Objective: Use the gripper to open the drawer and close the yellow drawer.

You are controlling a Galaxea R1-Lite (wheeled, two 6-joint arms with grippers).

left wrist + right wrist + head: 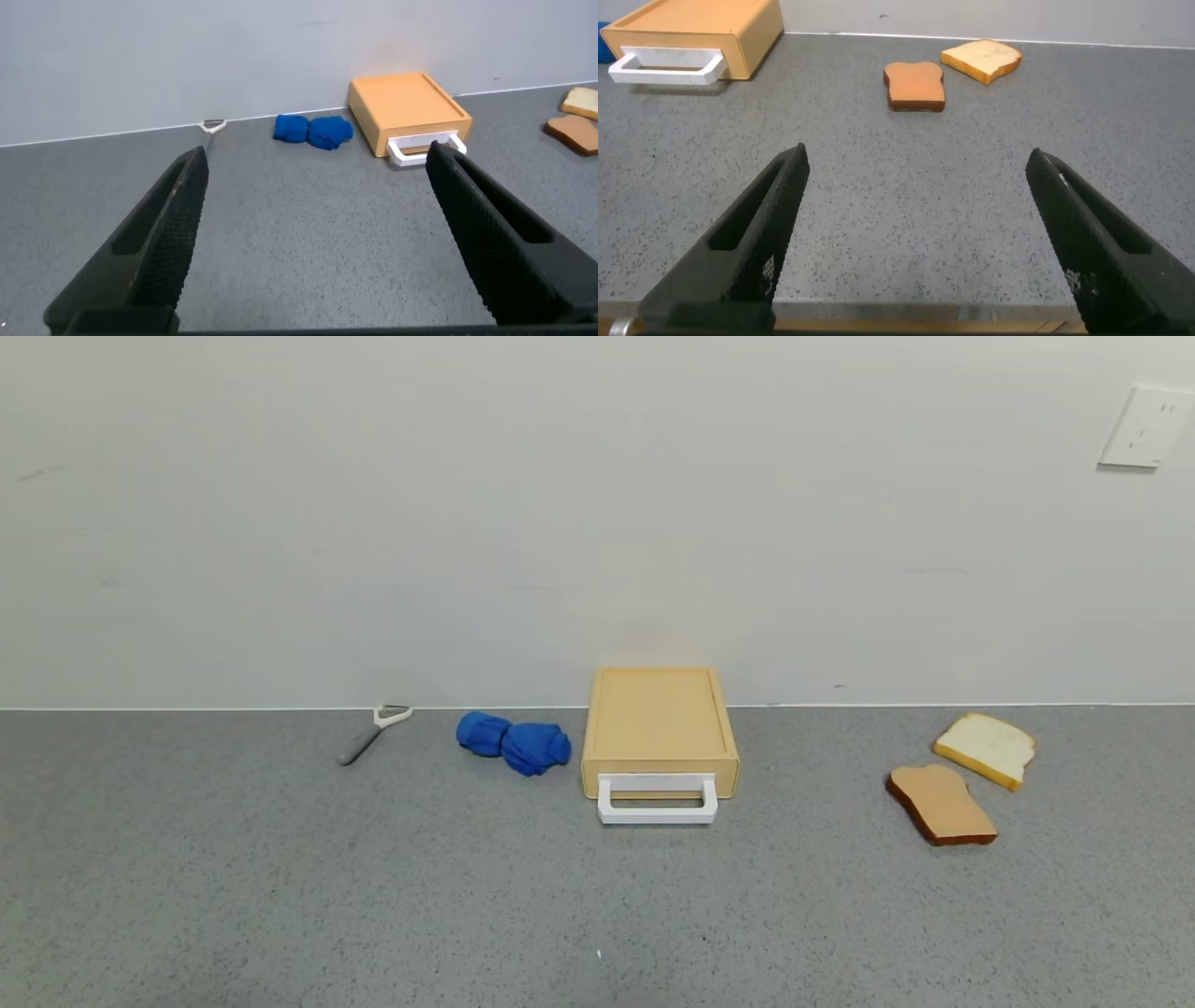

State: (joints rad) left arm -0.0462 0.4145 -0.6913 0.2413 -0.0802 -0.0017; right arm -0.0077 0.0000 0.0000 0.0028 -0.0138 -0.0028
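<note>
The yellow-tan drawer (659,723) stands against the back wall at the table's middle, its tray pushed in, its white loop handle (657,802) facing me. It also shows in the left wrist view (407,110) and the right wrist view (701,33). Neither arm shows in the head view. My left gripper (318,159) is open and empty, held back near the table's front, far from the drawer. My right gripper (918,159) is open and empty, also near the front edge.
A blue cloth (513,742) lies just left of the drawer and a grey peeler (372,732) farther left. Two bread slices, a brown one (943,805) and a white one (988,748), lie to the right. A wall socket (1145,427) is at the upper right.
</note>
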